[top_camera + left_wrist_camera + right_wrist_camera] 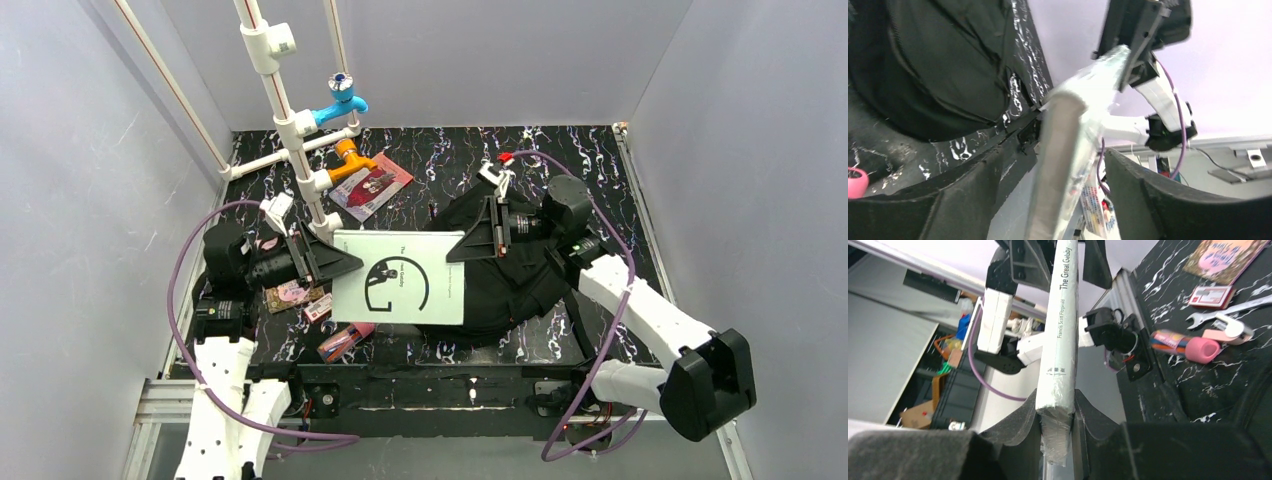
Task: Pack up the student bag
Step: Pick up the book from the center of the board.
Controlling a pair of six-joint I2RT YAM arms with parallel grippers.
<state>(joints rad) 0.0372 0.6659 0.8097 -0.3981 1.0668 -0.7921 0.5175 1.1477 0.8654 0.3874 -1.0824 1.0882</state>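
Student bag (pixel 510 285) lies half hidden behind white book (pixel 400 277).

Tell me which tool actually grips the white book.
The right tool: its fingers pinch the book at one end. The left tool only straddles the other end, jaws apart.

White arm links, black joints and pincers, purple cables
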